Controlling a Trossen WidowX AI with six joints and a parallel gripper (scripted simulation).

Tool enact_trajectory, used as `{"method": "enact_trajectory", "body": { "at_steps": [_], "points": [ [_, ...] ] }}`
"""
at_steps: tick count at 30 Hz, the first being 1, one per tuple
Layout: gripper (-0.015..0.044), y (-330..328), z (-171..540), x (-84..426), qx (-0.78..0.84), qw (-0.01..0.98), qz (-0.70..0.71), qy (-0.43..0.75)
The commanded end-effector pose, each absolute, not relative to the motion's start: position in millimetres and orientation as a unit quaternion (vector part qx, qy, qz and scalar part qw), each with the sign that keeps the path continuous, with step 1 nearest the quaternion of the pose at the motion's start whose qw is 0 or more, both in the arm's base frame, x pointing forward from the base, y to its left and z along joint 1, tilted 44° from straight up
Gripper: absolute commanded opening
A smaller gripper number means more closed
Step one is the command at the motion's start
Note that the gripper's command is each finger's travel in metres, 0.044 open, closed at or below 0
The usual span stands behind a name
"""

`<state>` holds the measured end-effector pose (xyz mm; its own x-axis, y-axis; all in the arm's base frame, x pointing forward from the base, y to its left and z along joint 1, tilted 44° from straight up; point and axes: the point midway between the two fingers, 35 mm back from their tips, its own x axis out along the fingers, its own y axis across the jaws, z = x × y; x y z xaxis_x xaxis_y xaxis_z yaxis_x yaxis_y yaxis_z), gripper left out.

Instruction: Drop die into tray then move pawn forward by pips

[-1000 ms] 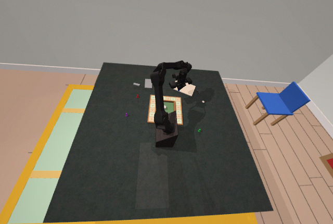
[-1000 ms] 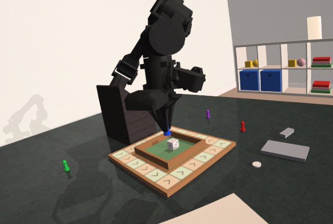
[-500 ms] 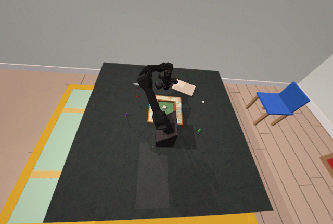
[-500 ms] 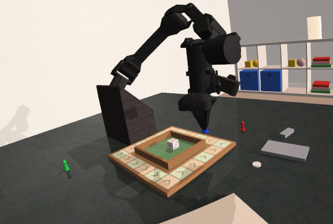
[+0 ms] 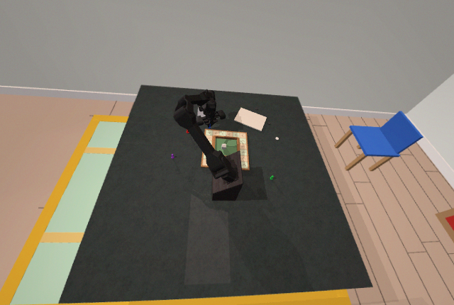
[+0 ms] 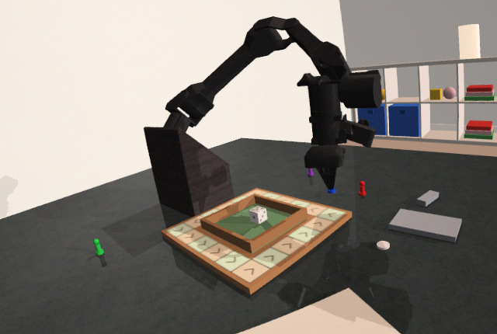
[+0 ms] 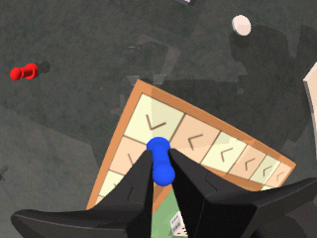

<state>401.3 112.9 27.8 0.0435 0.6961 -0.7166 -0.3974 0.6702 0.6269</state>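
My gripper [image 5: 209,125] [image 6: 330,186] [image 7: 159,155] is shut on the blue pawn [image 6: 331,191] [image 7: 163,175], whose ends stick out from the fingertips. It holds the pawn in the air; in the wrist view the pawn overlaps the squares near one corner of the board [image 5: 247,151] [image 6: 206,260] [image 7: 115,149]. Arrows mark the ring of squares. The white die [image 5: 223,145] [image 6: 258,214] [image 7: 177,224] lies inside the green-floored dice tray [image 6: 228,236], apart from my gripper. I cannot count its top pips surely. The pawn's middle shows between my fingers.
A red pawn [image 5: 188,131] [image 6: 362,188] [image 7: 25,71], a purple pawn [image 5: 172,156] [image 6: 311,172] and a green pawn [image 5: 272,177] [image 6: 99,247] stand around the board. A white disc [image 5: 277,138] [image 6: 383,245] [image 7: 242,25], a cream slab [image 5: 250,119] [image 6: 333,314] and grey blocks [image 6: 426,224] lie nearby.
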Motion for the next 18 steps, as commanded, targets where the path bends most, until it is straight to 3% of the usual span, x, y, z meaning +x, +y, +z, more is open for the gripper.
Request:
{"method": "enact_trajectory", "body": {
  "at_steps": [1, 18],
  "points": [
    [0.0000, 116, 23, 400, 0.137, 0.709, 0.380, 0.578],
    [0.0000, 142, -3, 401, 0.138, 0.709, 0.380, 0.577]
  ]
}}
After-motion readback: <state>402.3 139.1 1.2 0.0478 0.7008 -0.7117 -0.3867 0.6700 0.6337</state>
